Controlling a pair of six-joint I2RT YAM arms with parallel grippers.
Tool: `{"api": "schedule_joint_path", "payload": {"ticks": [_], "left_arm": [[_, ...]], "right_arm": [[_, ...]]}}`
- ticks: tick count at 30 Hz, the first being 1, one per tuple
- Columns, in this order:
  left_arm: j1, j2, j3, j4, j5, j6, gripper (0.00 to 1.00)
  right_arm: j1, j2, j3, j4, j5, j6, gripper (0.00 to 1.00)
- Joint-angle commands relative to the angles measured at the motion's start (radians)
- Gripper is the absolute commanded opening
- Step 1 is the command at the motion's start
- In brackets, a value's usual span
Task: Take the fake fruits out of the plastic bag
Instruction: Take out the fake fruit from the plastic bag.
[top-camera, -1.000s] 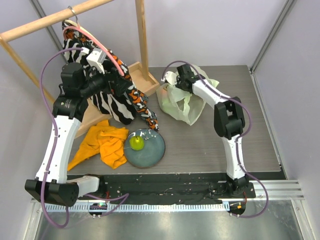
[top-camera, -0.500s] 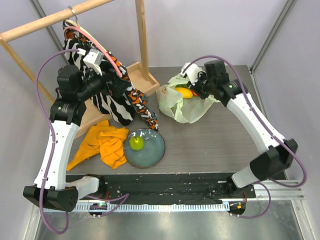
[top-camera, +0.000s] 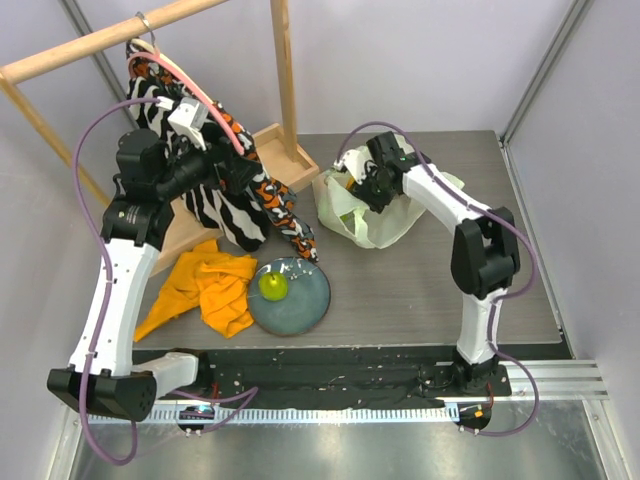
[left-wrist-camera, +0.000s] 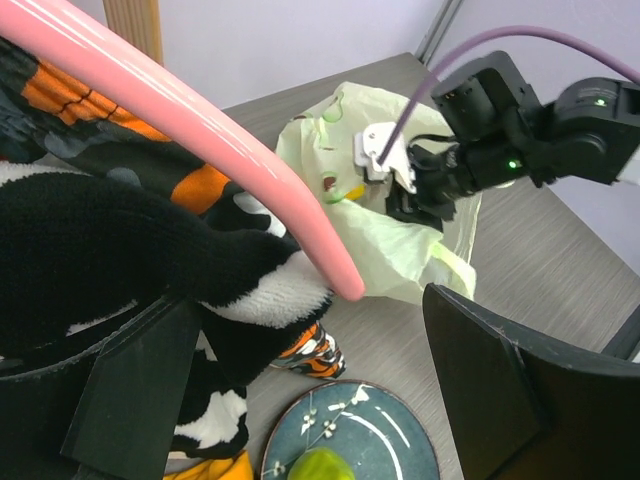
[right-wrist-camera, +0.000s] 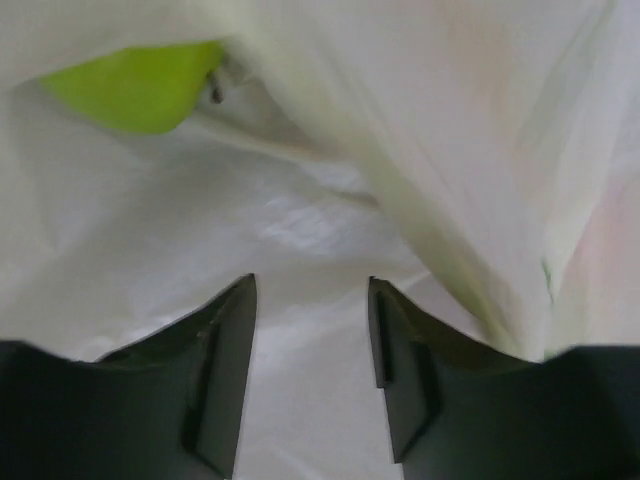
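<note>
The pale-green plastic bag (top-camera: 385, 225) lies crumpled at the back centre of the table, and it also shows in the left wrist view (left-wrist-camera: 400, 250). My right gripper (top-camera: 362, 190) reaches down into the bag's mouth (left-wrist-camera: 400, 195). Seen from its own wrist, the right gripper (right-wrist-camera: 310, 285) is open, with only bag film (right-wrist-camera: 330, 200) beyond the gap. One green fake fruit (right-wrist-camera: 140, 85) shows inside at the upper left. A green apple (top-camera: 273, 286) rests on the grey-blue plate (top-camera: 310, 305). My left gripper (top-camera: 222, 172) hangs wide open beside the zebra garment, holding nothing (left-wrist-camera: 310, 300).
A wooden clothes rack (top-camera: 283, 70) stands at the back left. A zebra and orange patterned garment (top-camera: 235, 200) hangs from it on a pink hanger (left-wrist-camera: 200, 120). An orange cloth (top-camera: 205, 285) lies left of the plate. Walls close in on both sides.
The right arm has swung its gripper back leftward and down into the bag's mouth, and its jaws have widened. The left arm has barely moved.
</note>
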Motion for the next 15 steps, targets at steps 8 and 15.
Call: {"api": "schedule_joint_path", "payload": {"ticks": [8,15], "left_arm": [[-0.004,0.118,0.110,-0.001,0.000,0.051,0.96],[-0.004,0.180,0.130,-0.020,-0.023,0.083,0.96]], "right_arm": [[-0.020,0.246,0.273,0.165,0.103,-0.065,0.73],[-0.046,0.428,0.446,0.136,0.092,-0.100,0.73]]}}
